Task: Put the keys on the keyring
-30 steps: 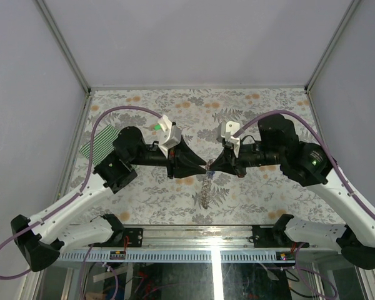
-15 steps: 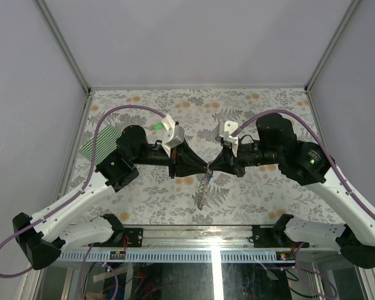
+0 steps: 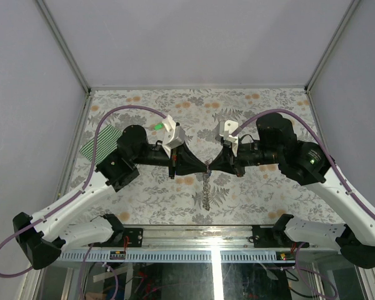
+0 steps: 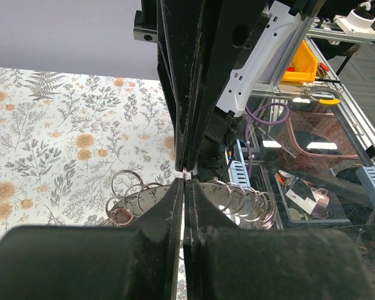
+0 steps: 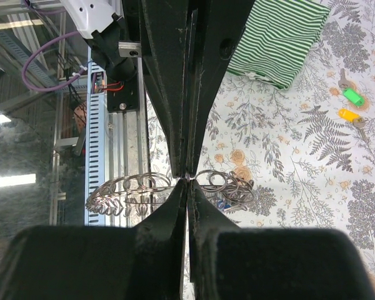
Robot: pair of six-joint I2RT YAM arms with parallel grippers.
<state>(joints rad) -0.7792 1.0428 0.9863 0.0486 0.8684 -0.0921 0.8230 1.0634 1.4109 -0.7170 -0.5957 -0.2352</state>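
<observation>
The keyring (image 3: 206,187) is a chain of thin metal rings hanging from where my two grippers meet tip to tip above the table's middle. My left gripper (image 3: 203,166) and right gripper (image 3: 212,166) are both shut on its top. In the left wrist view the left gripper (image 4: 184,182) pinches it, with rings (image 4: 244,197) fanned to both sides and a reddish key head (image 4: 120,215) among them. In the right wrist view the right gripper (image 5: 187,185) does the same, and a blue bit (image 5: 223,202) shows among the rings (image 5: 134,187). A green key (image 5: 351,95) and a yellow key (image 5: 349,115) lie on the cloth-covered table.
A green-and-white striped cloth (image 3: 95,145) lies at the table's left edge, partly under my left arm, and also shows in the right wrist view (image 5: 281,37). The floral tablecloth (image 3: 250,106) covers the table. A metal rail (image 3: 194,234) runs along the near edge.
Both grippers have barely moved and stay tip to tip on the chain's top. The hanging chain has swung a little and now hangs straighter.
</observation>
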